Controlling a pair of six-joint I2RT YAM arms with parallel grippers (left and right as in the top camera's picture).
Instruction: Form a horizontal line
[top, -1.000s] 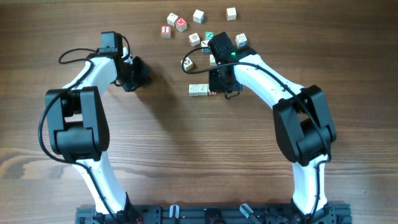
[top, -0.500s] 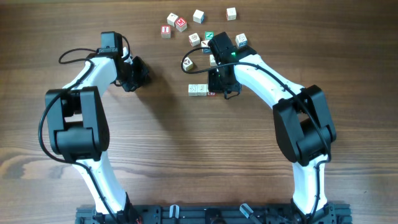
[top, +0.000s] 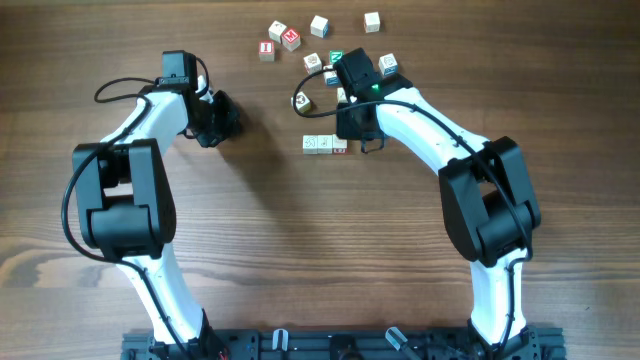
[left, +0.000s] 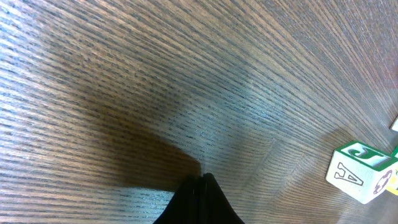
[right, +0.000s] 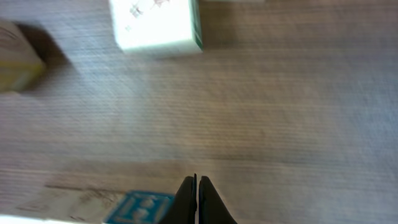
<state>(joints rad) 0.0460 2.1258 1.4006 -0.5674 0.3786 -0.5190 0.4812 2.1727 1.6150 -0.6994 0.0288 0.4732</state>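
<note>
Currently the horizontal line (top: 325, 145) lies on the wooden surface (top: 300, 250) a little above centre in the overhead view. It is three pale cubes in a left-to-right row, apparently touching side to side. The right-hand end cube carries a red mark.

Right gripper (right: 197, 182): jaws pressed together, nothing between them, tips low over bare wood in the wrist view. From overhead, its black body sits just beside the red-marked end of the row. Contact with that cube cannot be judged from either view.

Right wrist view also shows:
- a white cube with a green edge (right: 155, 25) at the top
- a yellowish cube (right: 15, 62) at the left edge, blurred
- a blue-marked face (right: 140, 208) at the bottom, just left of the fingers

Left gripper (left: 200, 180): fully closed, holding nothing, tip down close to the surface, with a dark shadow spread to its left. In the overhead view it is well apart from the row, off to the left. One cube lettered A (left: 360, 174), green on its upper face, shows at the right edge of the left wrist view.

Loose cubes sit in a scatter near the top of the overhead view:
- red-lettered cubes (top: 280, 40) to the left
- a pale cube (top: 319, 25) and another pale cube (top: 372, 20) farther up
- a green-marked cube (top: 337, 57) beside the right wrist camera
</note>
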